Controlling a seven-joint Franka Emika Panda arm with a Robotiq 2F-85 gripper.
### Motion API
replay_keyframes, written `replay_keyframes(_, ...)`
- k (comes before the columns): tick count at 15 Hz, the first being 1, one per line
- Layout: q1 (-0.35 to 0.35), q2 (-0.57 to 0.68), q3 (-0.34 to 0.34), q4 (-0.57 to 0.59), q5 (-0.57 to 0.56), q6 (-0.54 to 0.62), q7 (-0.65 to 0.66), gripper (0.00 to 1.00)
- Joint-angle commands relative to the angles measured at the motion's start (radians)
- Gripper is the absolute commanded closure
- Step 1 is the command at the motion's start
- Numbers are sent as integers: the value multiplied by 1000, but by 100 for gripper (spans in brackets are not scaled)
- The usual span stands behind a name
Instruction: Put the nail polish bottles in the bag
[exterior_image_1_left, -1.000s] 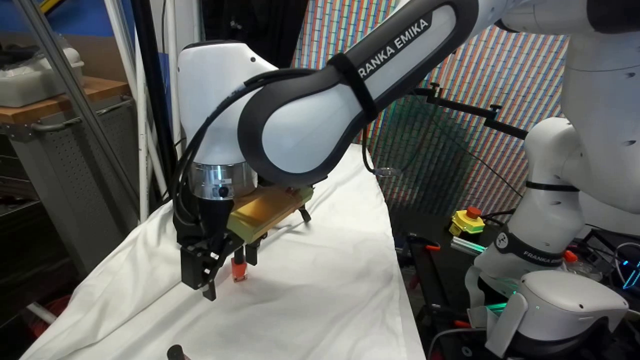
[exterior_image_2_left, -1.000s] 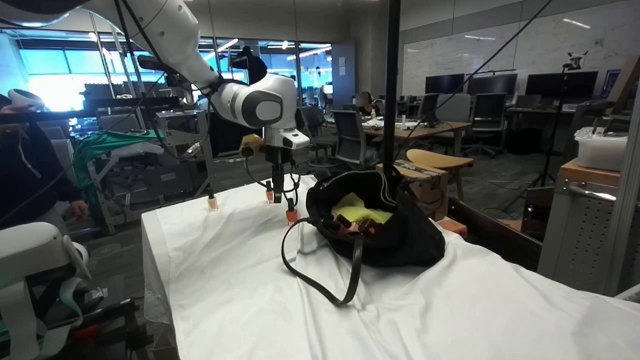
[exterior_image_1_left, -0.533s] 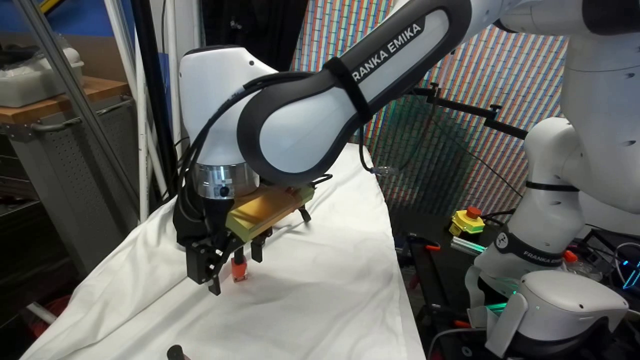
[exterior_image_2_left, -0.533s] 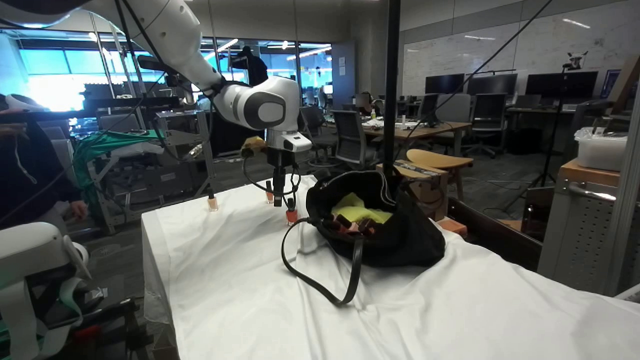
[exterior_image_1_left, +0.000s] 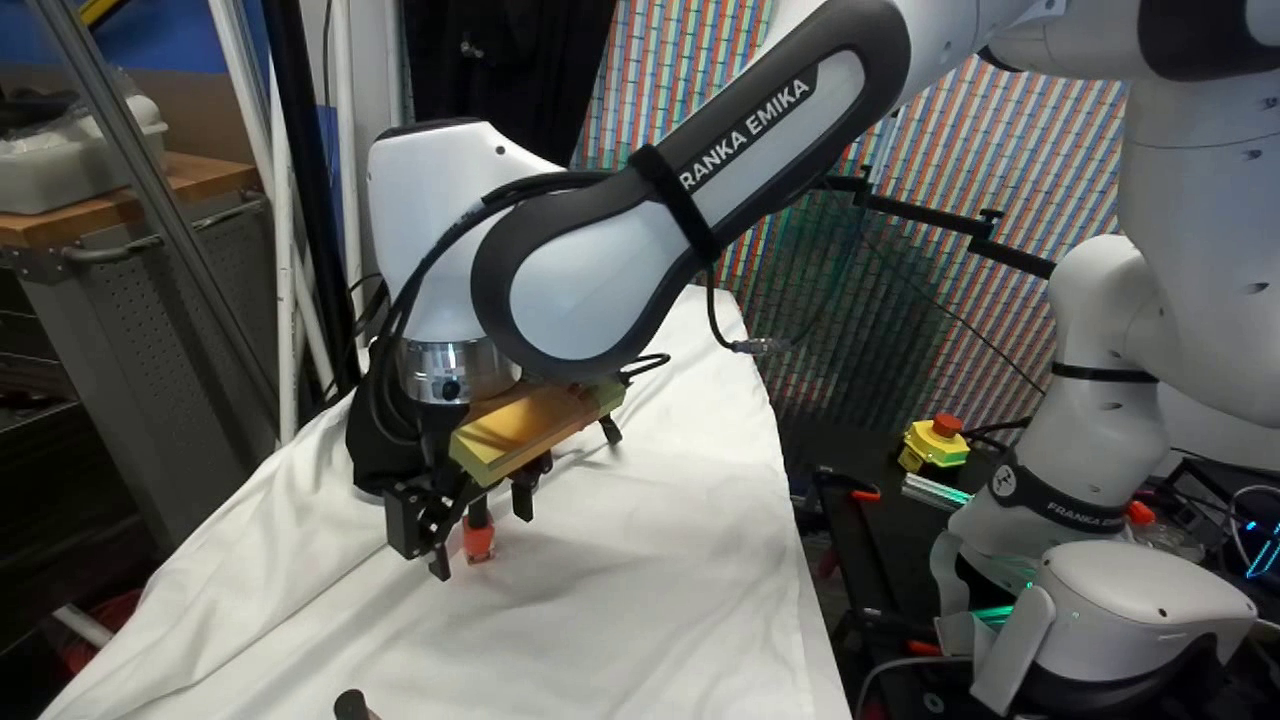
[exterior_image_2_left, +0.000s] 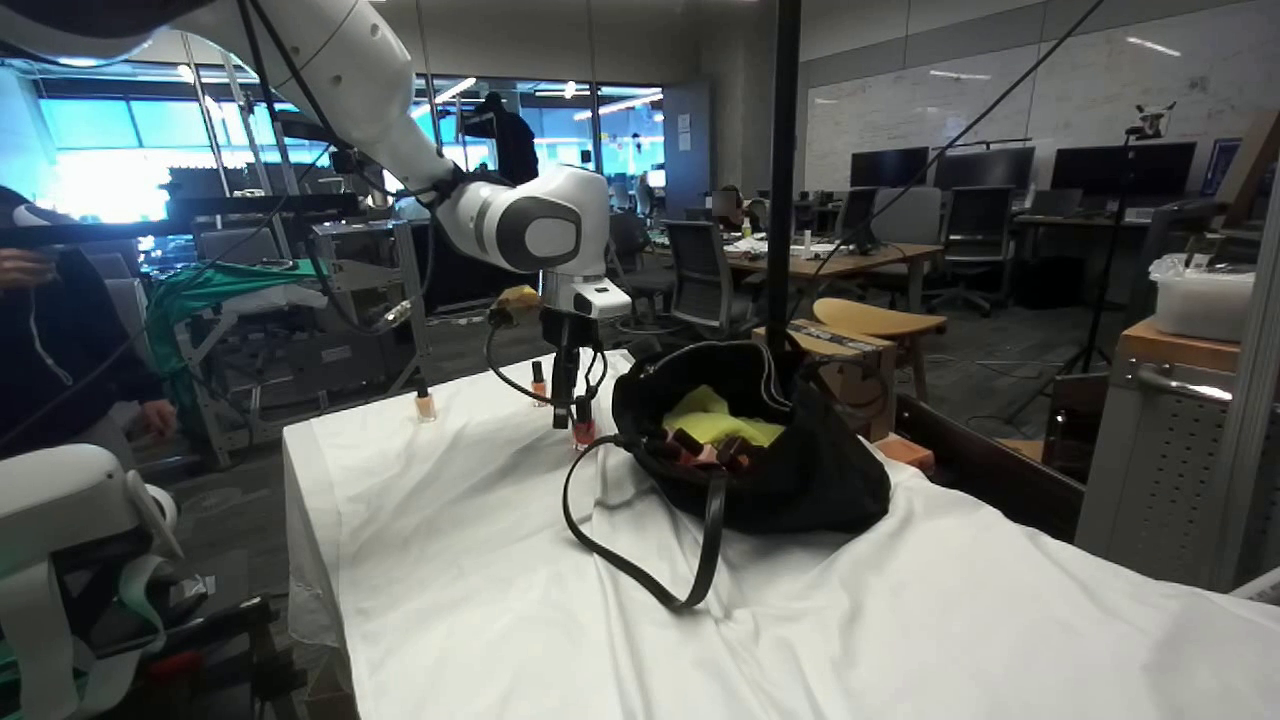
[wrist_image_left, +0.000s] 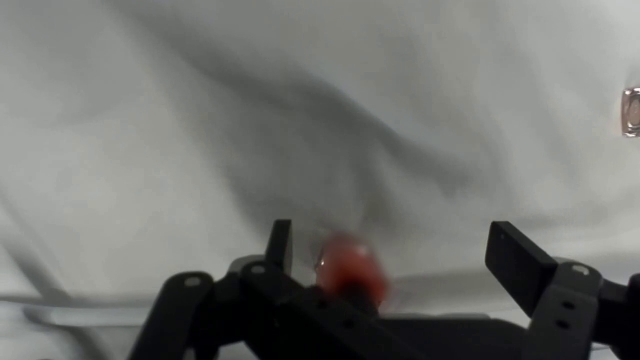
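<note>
A red nail polish bottle (wrist_image_left: 352, 267) with a black cap stands upright on the cloth. My gripper (wrist_image_left: 392, 245) is open around it in the wrist view, the bottle nearer the left finger and apparently untouched. In an exterior view the gripper (exterior_image_2_left: 562, 415) partly covers this red bottle (exterior_image_2_left: 584, 433). Farther off stand an orange bottle (exterior_image_2_left: 539, 390) and a peach bottle (exterior_image_2_left: 426, 405). The black bag (exterior_image_2_left: 810, 490), yellow-green inside, sits just beside the red bottle, with several bottles (exterior_image_2_left: 690, 445) in its mouth. One dark cap (exterior_image_1_left: 352, 705) shows at an exterior view's bottom edge.
White wrinkled cloth (exterior_image_2_left: 480, 560) covers the table. The bag's looped handle (exterior_image_2_left: 640, 580) lies across it. A yellow block (exterior_image_1_left: 530, 425) is fixed beside the gripper. A black pole (exterior_image_2_left: 783, 180) rises behind the bag.
The arm has come down and slid toward the red bottle, which now sits between the fingers. The bottles and the bag have not moved.
</note>
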Motion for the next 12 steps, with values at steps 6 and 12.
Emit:
replay_keyframes(6, -1, 25, -17, 13, 4, 18, 17, 0)
replay_keyframes(12, -1, 34, -27, 14, 4, 30, 30, 0)
